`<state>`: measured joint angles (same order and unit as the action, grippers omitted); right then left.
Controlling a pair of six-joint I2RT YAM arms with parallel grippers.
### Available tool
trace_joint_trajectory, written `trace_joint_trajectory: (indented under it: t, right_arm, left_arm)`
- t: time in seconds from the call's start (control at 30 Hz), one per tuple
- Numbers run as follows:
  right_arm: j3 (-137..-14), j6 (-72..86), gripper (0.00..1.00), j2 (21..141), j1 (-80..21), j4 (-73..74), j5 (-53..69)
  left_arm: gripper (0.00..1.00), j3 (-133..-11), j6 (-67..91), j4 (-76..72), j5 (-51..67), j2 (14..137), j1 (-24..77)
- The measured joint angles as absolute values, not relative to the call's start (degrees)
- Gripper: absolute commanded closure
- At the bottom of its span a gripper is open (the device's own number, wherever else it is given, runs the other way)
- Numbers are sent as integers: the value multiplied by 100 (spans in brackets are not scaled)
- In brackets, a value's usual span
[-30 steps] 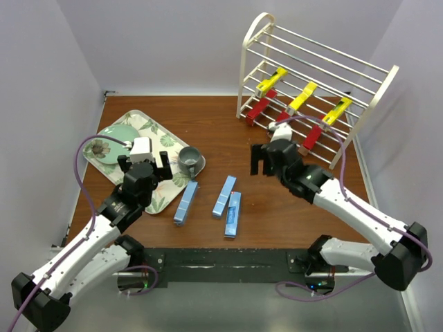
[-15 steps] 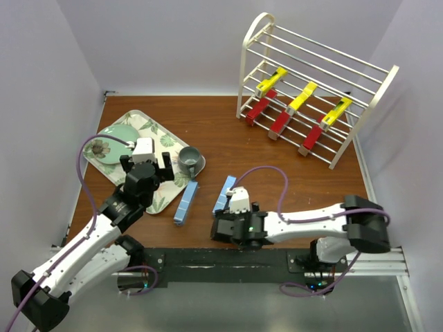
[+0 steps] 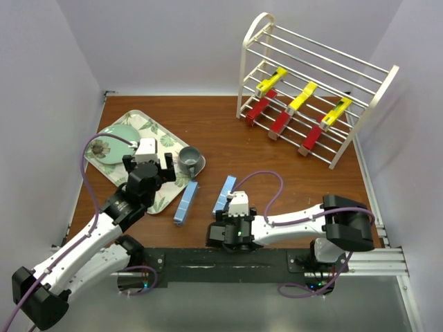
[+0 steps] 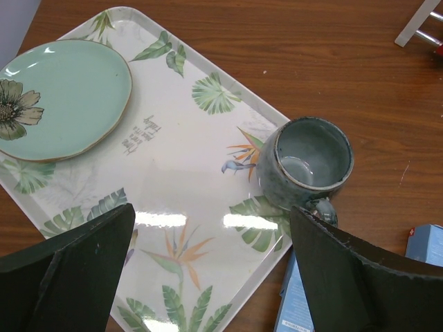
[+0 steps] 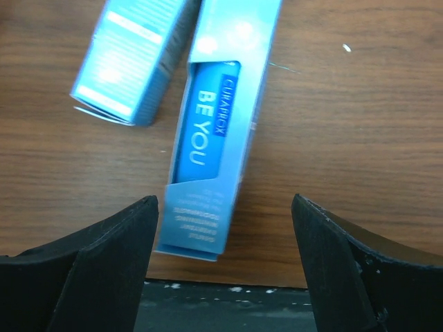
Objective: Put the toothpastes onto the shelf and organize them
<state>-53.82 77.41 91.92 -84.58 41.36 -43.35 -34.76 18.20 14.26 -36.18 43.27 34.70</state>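
red boxes [image 3: 259, 108] 3; yellow boxes [image 3: 271, 81] 3; blue boxes [image 3: 185, 200] 3; shelf [image 3: 378, 97] 1

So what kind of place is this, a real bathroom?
Probably a robot practice booth, not a home: a left arm and right arm bolted to a small wooden table, plain white walls close around, toothpaste boxes laid out near a rack.

Pale blue boxes [image 3: 185, 201], red boxes [image 3: 260, 108] and yellow boxes [image 3: 271, 81]; cream shelf [image 3: 257, 28]; leaf-print tray [image 4: 187, 173], mint flowered plate [image 4: 69, 97], grey-green mug [image 4: 304, 162], brown table [image 3: 228, 131].
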Motion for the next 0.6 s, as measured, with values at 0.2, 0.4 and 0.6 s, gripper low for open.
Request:
trace_joint_trajectory:
  t: [0.2, 0.4, 0.6]
  right_arm:
    - [-4945, 7915, 19, 8936, -8455, 4219, -4204]
    - [-4394, 8237, 20, 8136, -8232, 4683, -4202]
    - [-3881, 7872, 19, 6807, -6845, 5048, -4296]
  left_arm:
    - [0, -3479, 1820, 1426, -3618, 4320, 3476]
    - [0, -3476, 1820, 1428, -3618, 4309, 3492]
    - [0, -3476, 1820, 1428, -3610, 4305, 3492]
